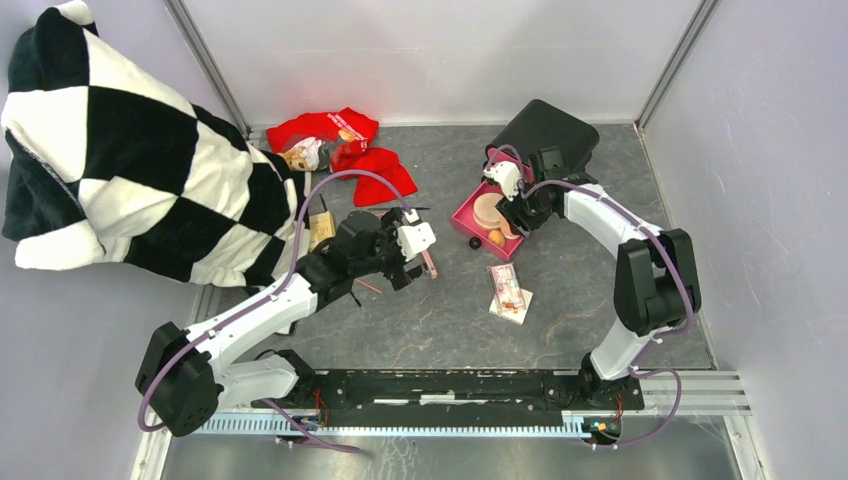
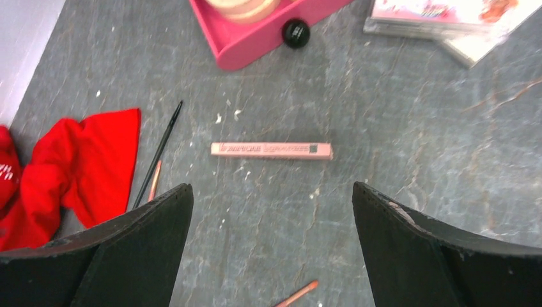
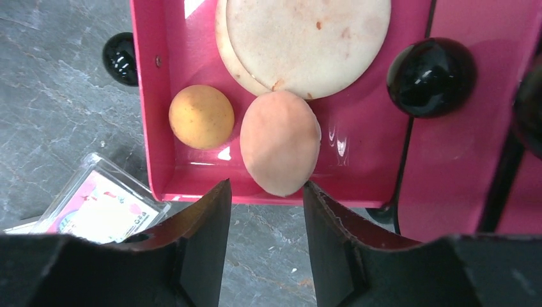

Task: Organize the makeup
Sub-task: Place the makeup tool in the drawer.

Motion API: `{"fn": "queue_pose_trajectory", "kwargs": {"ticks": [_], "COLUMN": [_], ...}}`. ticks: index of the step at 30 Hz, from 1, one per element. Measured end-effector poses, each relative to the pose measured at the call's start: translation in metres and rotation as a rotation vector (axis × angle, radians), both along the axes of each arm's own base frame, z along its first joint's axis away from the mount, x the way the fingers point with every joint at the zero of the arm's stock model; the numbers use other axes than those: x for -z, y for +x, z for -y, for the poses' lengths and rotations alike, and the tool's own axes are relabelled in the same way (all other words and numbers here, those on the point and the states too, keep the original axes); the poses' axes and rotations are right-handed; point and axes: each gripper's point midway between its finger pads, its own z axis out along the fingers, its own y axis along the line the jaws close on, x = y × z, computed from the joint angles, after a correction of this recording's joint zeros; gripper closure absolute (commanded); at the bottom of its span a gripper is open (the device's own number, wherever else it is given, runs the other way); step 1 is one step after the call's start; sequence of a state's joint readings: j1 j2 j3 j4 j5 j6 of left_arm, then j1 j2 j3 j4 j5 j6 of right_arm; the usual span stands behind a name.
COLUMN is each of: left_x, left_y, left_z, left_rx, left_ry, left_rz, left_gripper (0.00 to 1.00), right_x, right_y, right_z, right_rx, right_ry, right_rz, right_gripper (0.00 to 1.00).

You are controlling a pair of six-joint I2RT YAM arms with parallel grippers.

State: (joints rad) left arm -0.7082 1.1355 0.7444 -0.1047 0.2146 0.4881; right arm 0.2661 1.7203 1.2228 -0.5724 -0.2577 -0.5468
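On the near side of the pink drawer (image 1: 462, 214), the red-patterned packet (image 1: 506, 288) lies flat on the grey table (image 1: 600, 300). It rests on a white card (image 2: 479, 51) whose corner sticks out from under it. Both lie apart from the drawer.

Near and to the left of the drawer, the left gripper (image 2: 271, 188) hovers over the table, its jaws spread wide with nothing between them. The pink stick (image 2: 271, 150) lies flat on the table just beyond the fingertips and crosswise to them, short of the drawer's front. A brown pencil (image 2: 297, 294) lies even nearer than the stick. Farther left of the drawer, a thin black pencil (image 2: 160, 150) and a second brown pencil (image 2: 154, 181) lie side by side at the edge of the red cloth (image 2: 83, 166).

The drawer stands pulled out of the black box (image 1: 550, 135) just behind it, with a black knob (image 3: 120, 57) on its front. The right gripper (image 3: 266, 188) hangs at one side wall of the drawer, jaws partly apart and gripping nothing.

Inside the drawer, an egg-shaped peach puff (image 3: 280, 141) lies just beyond those fingertips, with a round orange puff (image 3: 201, 117) beside it. Two flat round pads (image 3: 307, 38) overlap behind them.

Far to the left of the drawer, a black-and-white checkered blanket (image 1: 120, 150) is draped beyond the table's edge.
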Motion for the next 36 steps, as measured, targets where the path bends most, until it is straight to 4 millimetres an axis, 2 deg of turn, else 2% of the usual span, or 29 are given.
{"fn": "queue_pose_trajectory", "kwargs": {"ticks": [5,11,15,22,28,36], "left_x": [0.018,0.052,0.064,0.092,0.113,0.128], "left_y": [0.007,0.020,0.025,0.019,0.017,0.015], "left_z": [-0.026,-0.080,-0.116,-0.155,-0.173,-0.188], "left_rx": [-0.084,-0.229,-0.318,-0.397,-0.432,-0.454], "left_ry": [0.102,0.234,0.303,0.431,0.503,0.533], "left_rz": [-0.021,-0.145,-0.223,-0.351,-0.459,-0.571], "left_gripper": [0.00,0.00,0.03,0.15,0.19,0.23], "right_x": [-0.024,-0.057,-0.070,-0.062,-0.057,-0.057], "right_y": [-0.003,-0.011,-0.023,-0.043,-0.048,-0.048], "right_z": [-0.006,-0.020,-0.029,-0.042,-0.044,-0.045], "right_rx": [-0.012,-0.049,-0.083,-0.130,-0.142,-0.145], "right_ry": [0.048,0.145,0.210,0.279,0.292,0.295], "right_rz": [0.040,0.101,0.132,0.101,0.085,0.089], "right_gripper": [0.35,0.33,0.34,0.37,0.38,0.39]}}
